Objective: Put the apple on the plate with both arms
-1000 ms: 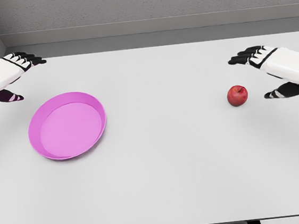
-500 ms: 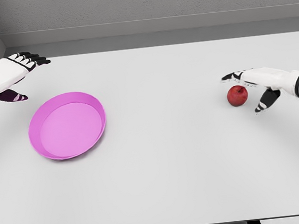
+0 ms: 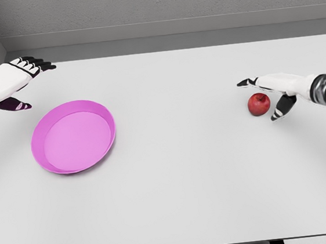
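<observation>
We find the red apple (image 3: 258, 104) resting on the white table (image 3: 186, 172), right of centre and well apart from the pink plate (image 3: 73, 136), which lies on the left. The plate holds nothing; the placing step is not yet done.

The right hand (image 3: 273, 90) is spread over the apple, fingers (image 3: 246, 82) reaching across its top and far side while the thumb (image 3: 279, 108) drops down on the near right. In our judgement this posture brackets the fruit ahead of a grasp. The digits are not closed on it; we cannot tell whether the palm touches the skin.

The left hand (image 3: 8, 83) hovers above the table's far left corner, just behind the plate, released and holding nothing. We judge that it waits there to receive the apple or attend the plate, since the task calls for both arms.

Compared with the view a second ago, the right hand has come in from beside the apple, turned flat and lowered over it, and over the last half second crept slightly further left. Apple, plate and left hand are practically unmoved.
</observation>
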Robot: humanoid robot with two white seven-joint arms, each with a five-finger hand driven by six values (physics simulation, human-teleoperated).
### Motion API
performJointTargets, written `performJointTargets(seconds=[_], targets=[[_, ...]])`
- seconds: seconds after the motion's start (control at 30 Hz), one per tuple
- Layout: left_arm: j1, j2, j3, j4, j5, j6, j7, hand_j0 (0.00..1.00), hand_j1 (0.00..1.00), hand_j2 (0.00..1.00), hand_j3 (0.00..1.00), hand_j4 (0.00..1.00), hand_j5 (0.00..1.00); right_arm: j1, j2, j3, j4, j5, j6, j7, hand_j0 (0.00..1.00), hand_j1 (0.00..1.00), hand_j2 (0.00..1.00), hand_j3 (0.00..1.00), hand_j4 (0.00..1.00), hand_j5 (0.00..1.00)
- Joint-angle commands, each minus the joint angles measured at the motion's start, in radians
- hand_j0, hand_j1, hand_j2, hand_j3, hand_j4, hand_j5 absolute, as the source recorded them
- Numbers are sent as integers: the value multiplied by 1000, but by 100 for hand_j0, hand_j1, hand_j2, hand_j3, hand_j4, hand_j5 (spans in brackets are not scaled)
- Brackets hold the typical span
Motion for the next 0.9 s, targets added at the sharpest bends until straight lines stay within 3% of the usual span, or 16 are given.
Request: performJointTargets(seconds=[0.0,0.3,0.33,0.37,0.4,0.43,0.87], targets=[[0,2,3,0,6,0,1,100,100,100,100,100,100,-3,16,28,24,-1,0,-2,100,100,100,100,100,100],[0,2,7,0,6,0,1,100,100,100,100,100,100,-5,20,49,31,-1,1,-3,100,100,100,100,100,100],[0,4,7,0,6,0,1,100,100,100,100,100,100,-5,20,51,31,-1,1,-3,96,96,96,96,96,96],[0,2,8,0,6,0,1,100,100,100,100,100,100,-5,19,52,27,-1,0,-3,76,76,76,76,76,76],[0,2,7,0,6,0,1,100,100,100,100,100,100,-5,19,52,29,-1,0,-3,65,65,65,65,65,65],[0,2,8,0,6,0,1,100,100,100,100,100,100,-5,19,54,29,1,-2,-3,59,59,59,59,59,59],[0,2,8,-2,6,0,1,100,100,100,100,100,100,-3,19,56,23,1,0,0,53,53,53,53,53,53]])
